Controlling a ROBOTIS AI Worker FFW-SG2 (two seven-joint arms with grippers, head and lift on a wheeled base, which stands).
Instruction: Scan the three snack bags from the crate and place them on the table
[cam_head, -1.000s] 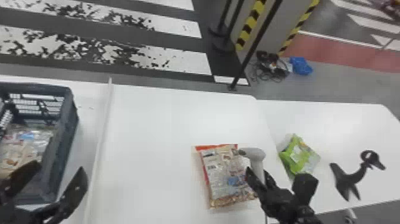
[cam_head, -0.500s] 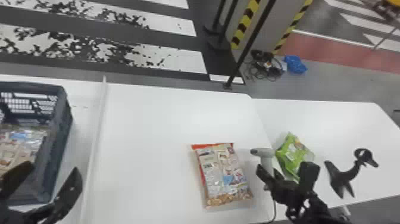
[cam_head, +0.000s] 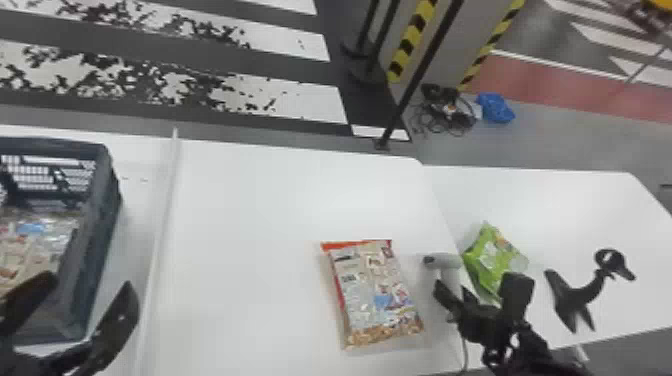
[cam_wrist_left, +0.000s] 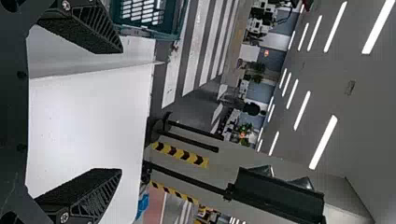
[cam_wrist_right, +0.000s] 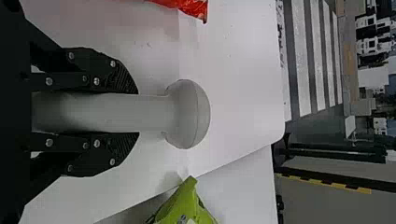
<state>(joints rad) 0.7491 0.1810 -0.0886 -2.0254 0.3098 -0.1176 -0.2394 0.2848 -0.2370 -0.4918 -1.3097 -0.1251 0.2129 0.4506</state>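
Right up close, the left gripper (cam_head: 86, 286) hung with its fingers spread wide beside the crate's near end, pinching nothing, a shape that suited a reach for the next bag. Across from it, the right gripper (cam_wrist_right: 138, 113) had its fingers closed on the handle of a pale scanner (cam_wrist_right: 187, 115); gripped there, the head stood free of the fingers, its dark face turned towards the bag!

And there lay that bag, the red-edged snack bag (cam_head: 380, 295), flat on the white table (cam_head: 260, 225) between crate and scanner, printed side up, a sensible pose for a reading. A small dark patch near its upper corner may have been the barcode; the view was too soft to settle it. Beyond the scanner, the green snack bag (cam_head: 492, 257) rested past the table seam, set aside, I'd judge, as one dealt with. The black stand (cam_head: 582, 297) stood empty, its scanner in use. Over at the other side, another snack bag (cam_head: 42, 245) lay inside the dark crate (cam_head: 97, 235), presumably waiting its turn. Farthest off, a blue bundle (cam_head: 495, 107) sat on the floor.
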